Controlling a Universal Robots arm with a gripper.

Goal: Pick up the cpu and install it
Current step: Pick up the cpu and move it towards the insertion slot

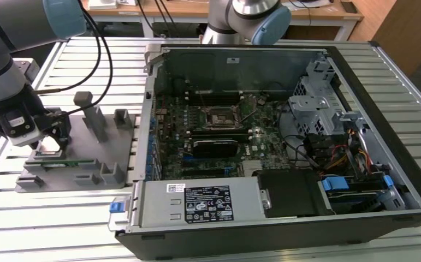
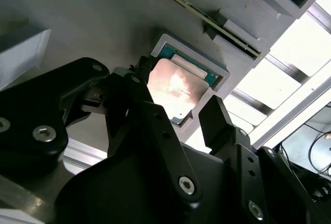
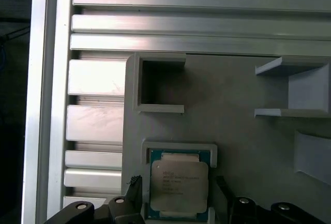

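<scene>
The arm's black gripper (image 1: 50, 134) hangs low over a grey plastic fixture (image 1: 79, 177) on the slatted aluminium desk (image 1: 50, 229), to the exterior view's left of the open black computer case (image 1: 385, 71). The cpu (image 3: 178, 181), a small flat square chip with a silvery metal top and a green rim, lies flat in a square walled recess of that fixture. In both wrist views the fingers (image 2: 214, 118) are released and spread apart, one on each side of the chip. A long thin green memory stick (image 1: 64, 162) sits in the fixture nearby. The motherboard's black square socket frame (image 1: 218, 117) lies inside the case, well apart from the cpu.
</scene>
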